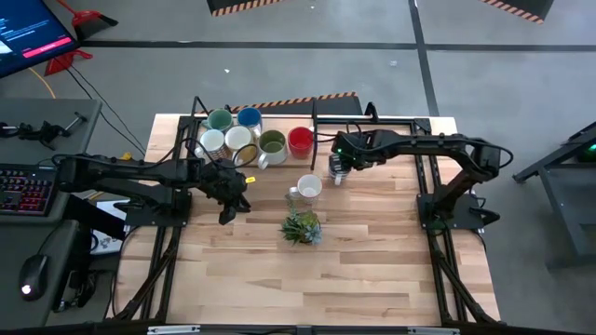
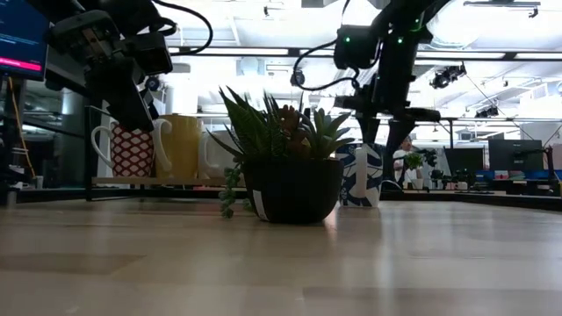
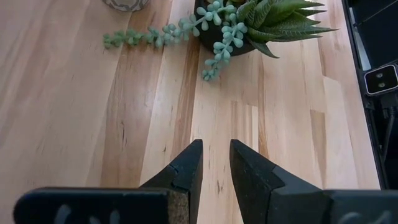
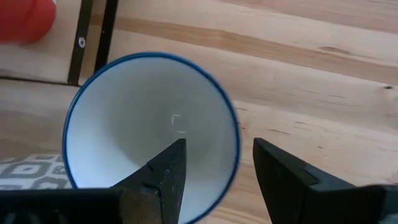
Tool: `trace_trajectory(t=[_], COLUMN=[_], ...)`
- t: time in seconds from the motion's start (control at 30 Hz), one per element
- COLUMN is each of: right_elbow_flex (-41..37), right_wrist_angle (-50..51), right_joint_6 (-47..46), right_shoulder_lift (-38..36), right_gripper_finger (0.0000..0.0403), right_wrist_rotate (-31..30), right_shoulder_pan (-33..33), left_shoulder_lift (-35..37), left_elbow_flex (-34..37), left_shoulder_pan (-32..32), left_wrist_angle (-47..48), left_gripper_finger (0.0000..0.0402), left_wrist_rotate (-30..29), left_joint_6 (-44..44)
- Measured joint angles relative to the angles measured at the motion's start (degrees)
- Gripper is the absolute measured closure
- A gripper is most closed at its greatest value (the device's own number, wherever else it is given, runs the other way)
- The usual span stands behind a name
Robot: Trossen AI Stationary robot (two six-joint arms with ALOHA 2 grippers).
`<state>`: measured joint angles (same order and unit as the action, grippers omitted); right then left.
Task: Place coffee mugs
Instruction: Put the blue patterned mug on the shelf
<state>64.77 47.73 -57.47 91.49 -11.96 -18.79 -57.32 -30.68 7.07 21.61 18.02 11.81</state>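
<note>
Here the right tool [image 4: 214,171] straddles the rim of a blue-rimmed white mug [image 4: 149,124], one finger inside and one outside; whether it pinches the wall I cannot tell, though it looks set for a rim grasp. Just behind it, the red mug [image 1: 300,140] ends a cluster of mugs [image 1: 237,138]. The left tool [image 3: 216,165] hangs empty over bare bench [image 1: 372,261], fingers slightly parted; ahead of it the potted plant [image 3: 261,22] could obstruct.

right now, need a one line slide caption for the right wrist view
Right gripper straddles the rim of a blue-rimmed white mug, one finger inside, on the wooden table.
</note>
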Motion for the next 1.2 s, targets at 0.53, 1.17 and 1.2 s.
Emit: trace_trajectory(t=[0.53, 1.17, 1.2], right_elbow_flex=[0.0, 0.2, 0.2], right_wrist_angle=[-3.0, 1.1, 1.1], right_joint_6=[7.7, 26.7, 29.3], right_shoulder_lift=[2.3, 2.0, 1.9], right_gripper_finger=[0.0261, 0.0399, 0.0400], right_wrist_rotate=[-0.2, 3.8, 4.5], right_shoulder_pan=[-0.8, -4.9, -5.3], left_shoulder_lift=[0.0, 0.0, 0.0], left_elbow_flex=[0.0, 0.0, 0.0], left_shoulder_pan=[0.0, 0.0, 0.0], left_wrist_angle=[0.0, 0.0, 0.0], left_gripper_finger=[0.0330, 0.0330, 0.0330], left_wrist_rotate=[0.0, 0.0, 0.0], left_joint_6=[0.1, 0.2, 0.2])
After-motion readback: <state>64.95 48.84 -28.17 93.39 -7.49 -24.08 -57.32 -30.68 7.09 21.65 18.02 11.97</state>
